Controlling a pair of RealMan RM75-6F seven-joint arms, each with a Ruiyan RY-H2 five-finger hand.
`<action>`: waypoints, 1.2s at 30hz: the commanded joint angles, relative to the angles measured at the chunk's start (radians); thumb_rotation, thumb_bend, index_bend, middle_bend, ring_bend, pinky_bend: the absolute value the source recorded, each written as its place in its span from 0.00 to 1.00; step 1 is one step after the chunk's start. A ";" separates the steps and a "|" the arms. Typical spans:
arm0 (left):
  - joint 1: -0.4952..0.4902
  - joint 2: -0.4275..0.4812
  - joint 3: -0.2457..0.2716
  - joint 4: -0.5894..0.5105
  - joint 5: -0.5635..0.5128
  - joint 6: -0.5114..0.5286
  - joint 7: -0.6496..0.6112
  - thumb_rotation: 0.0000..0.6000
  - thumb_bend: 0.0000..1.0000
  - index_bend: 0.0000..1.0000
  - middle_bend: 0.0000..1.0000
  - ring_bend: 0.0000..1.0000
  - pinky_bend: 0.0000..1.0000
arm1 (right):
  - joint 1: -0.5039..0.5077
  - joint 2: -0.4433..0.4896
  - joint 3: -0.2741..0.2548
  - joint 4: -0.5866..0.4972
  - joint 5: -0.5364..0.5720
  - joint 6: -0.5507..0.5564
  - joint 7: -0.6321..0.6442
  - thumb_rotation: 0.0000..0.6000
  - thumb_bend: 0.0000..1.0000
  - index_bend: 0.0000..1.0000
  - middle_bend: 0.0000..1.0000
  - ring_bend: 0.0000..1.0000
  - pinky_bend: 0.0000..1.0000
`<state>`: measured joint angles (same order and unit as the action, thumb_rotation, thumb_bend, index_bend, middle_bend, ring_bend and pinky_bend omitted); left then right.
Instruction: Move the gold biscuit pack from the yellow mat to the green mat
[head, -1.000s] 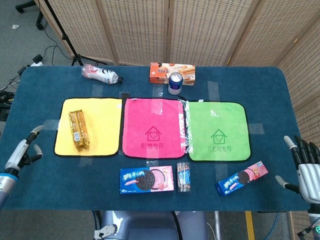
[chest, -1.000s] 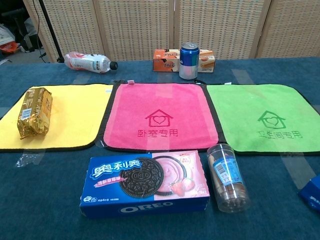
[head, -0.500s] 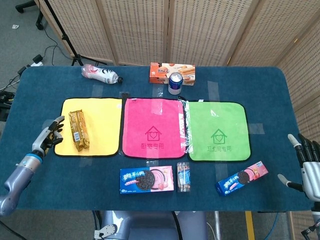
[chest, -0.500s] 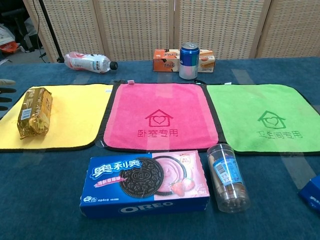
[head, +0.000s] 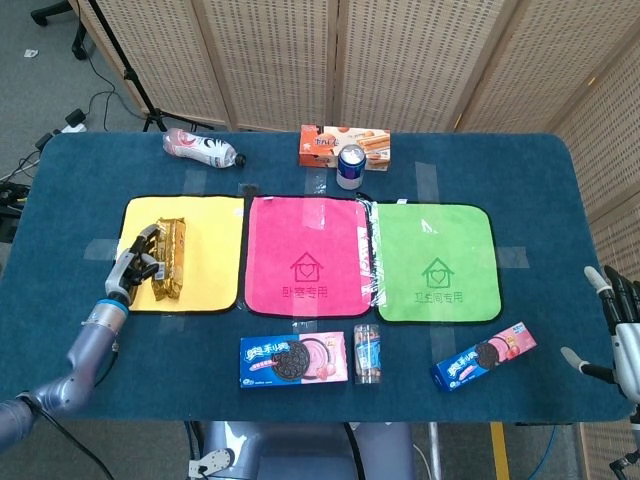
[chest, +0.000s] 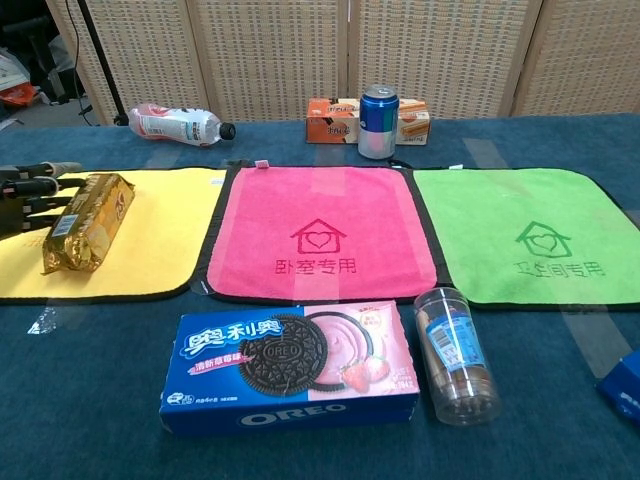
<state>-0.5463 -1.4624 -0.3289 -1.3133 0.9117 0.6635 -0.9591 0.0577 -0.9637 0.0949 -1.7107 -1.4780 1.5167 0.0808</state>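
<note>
The gold biscuit pack (head: 170, 258) (chest: 88, 222) lies on the yellow mat (head: 215, 250) (chest: 160, 240), its far end slanted to the right. My left hand (head: 135, 262) (chest: 30, 195) is at the pack's left side, fingers stretched out and touching its edge; none of them wrap around it. The green mat (head: 435, 260) (chest: 520, 235) lies bare at the right end of the row. My right hand (head: 622, 340) hangs off the table's right edge with its fingers spread and holds nothing; only the head view shows it.
A pink mat (head: 307, 255) separates the two mats. In front lie an Oreo box (head: 293, 360) (chest: 290, 370), a clear jar (head: 368, 352) (chest: 457, 355) on its side and a blue Oreo pack (head: 485, 357). Behind are a can (head: 350, 166), an orange box (head: 343, 145) and a bottle (head: 203, 149).
My left hand has come in from the table's left edge onto the yellow mat and reached the pack, which has shifted right and turned. My right hand has stayed about where it was.
</note>
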 joint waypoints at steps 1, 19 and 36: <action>-0.008 -0.034 -0.022 -0.019 -0.038 0.031 0.039 1.00 1.00 0.00 0.00 0.00 0.00 | -0.001 0.002 0.000 0.001 -0.002 0.002 0.006 1.00 0.00 0.00 0.00 0.00 0.00; -0.096 -0.181 -0.129 -0.079 -0.191 0.116 0.276 1.00 1.00 0.00 0.00 0.00 0.00 | -0.004 0.008 0.001 0.000 -0.003 0.000 0.022 1.00 0.00 0.00 0.00 0.00 0.00; -0.220 -0.315 -0.180 -0.052 -0.308 0.113 0.441 1.00 1.00 0.00 0.00 0.00 0.00 | 0.002 0.015 0.007 0.006 0.016 -0.019 0.046 1.00 0.00 0.00 0.00 0.00 0.00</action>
<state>-0.7564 -1.7672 -0.5053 -1.3717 0.6104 0.7763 -0.5288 0.0591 -0.9484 0.1021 -1.7050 -1.4624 1.4974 0.1267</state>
